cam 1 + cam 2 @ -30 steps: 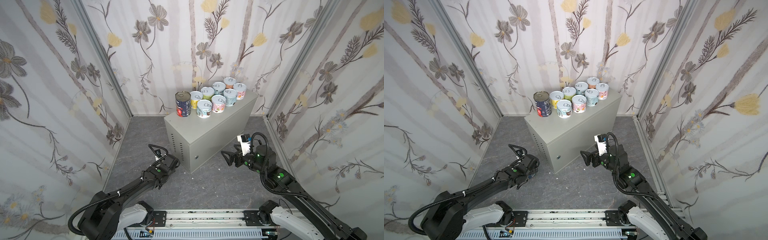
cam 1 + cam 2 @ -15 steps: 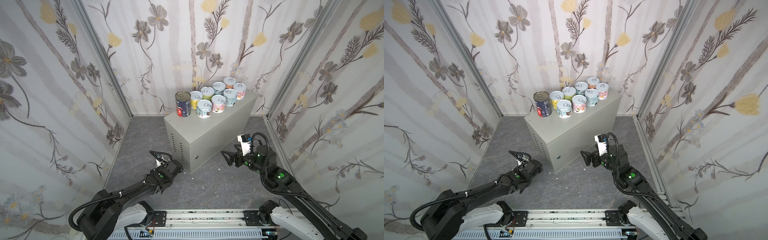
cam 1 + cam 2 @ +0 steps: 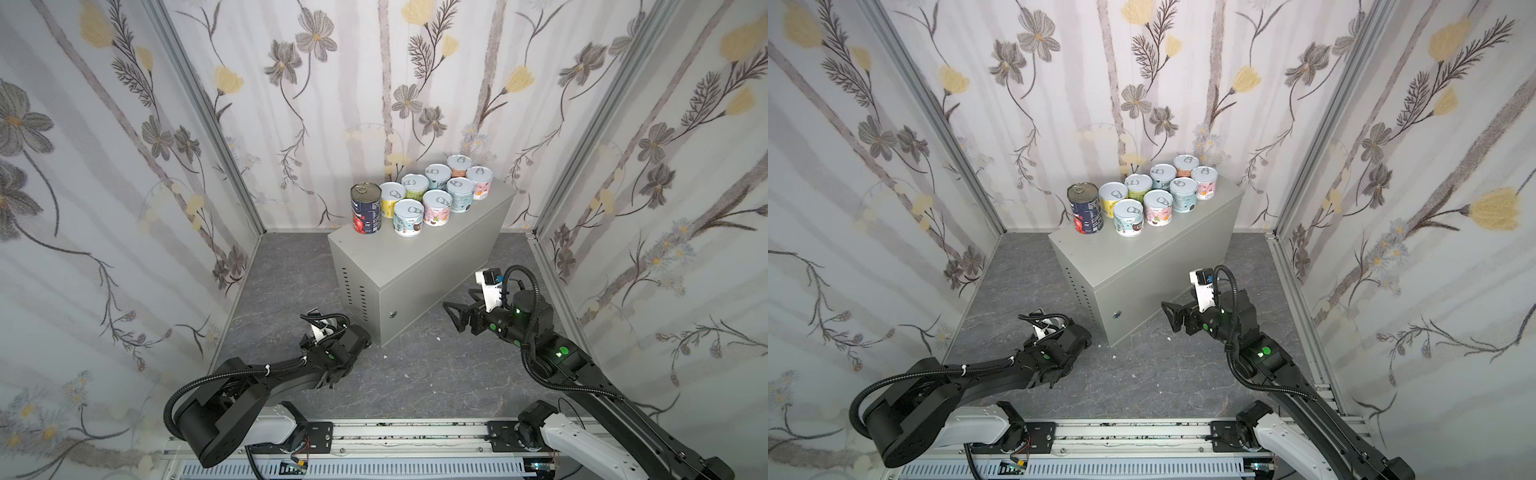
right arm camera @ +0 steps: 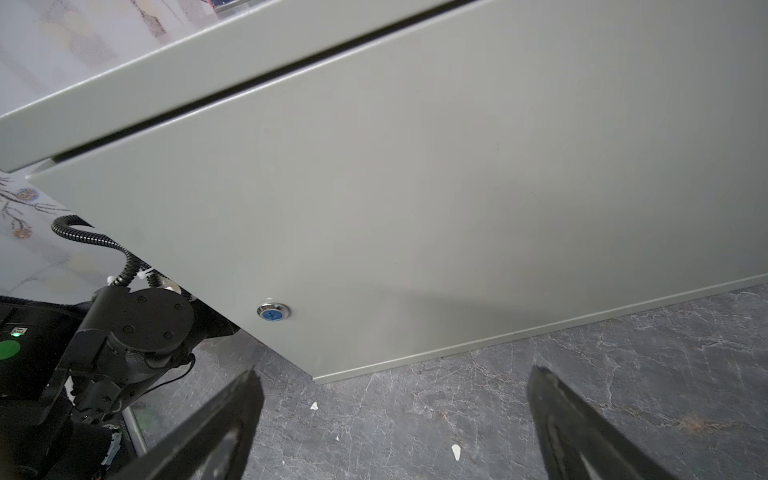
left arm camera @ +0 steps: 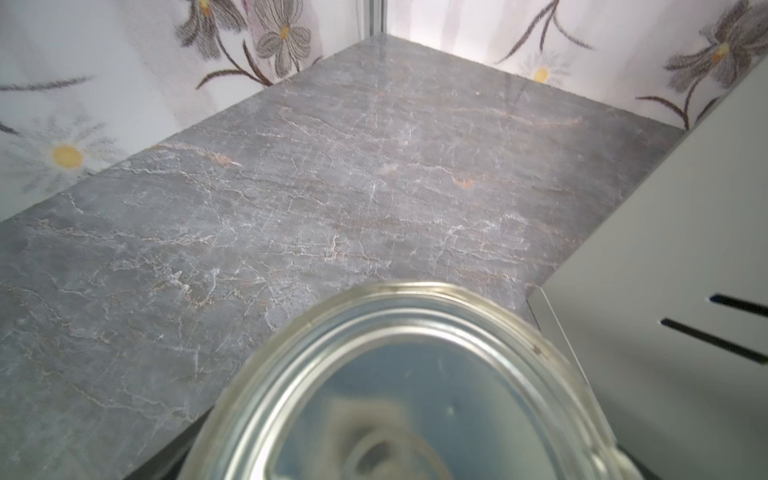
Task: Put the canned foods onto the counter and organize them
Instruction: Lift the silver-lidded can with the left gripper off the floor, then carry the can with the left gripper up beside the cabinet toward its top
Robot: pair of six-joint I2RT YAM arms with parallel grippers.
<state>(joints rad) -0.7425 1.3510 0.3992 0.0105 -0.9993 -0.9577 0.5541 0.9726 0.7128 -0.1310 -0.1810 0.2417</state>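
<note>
Left wrist view is showing a metal-lidded can (image 5: 415,395) close under my left arm, just beside the slotted end of the tabletop (image 3: 395,253). My left jaws are falling outside the frame, so I cannot tell whether they are gripping it or standing spread. I am holding my right jaws spread and empty, raised beside the tabletop's lock face, likely keeping clear. The short cans (image 3: 437,212) and the navy-and-red can (image 3: 366,210) are sitting in rows along the tabletop's wall side, leaving room.
</note>
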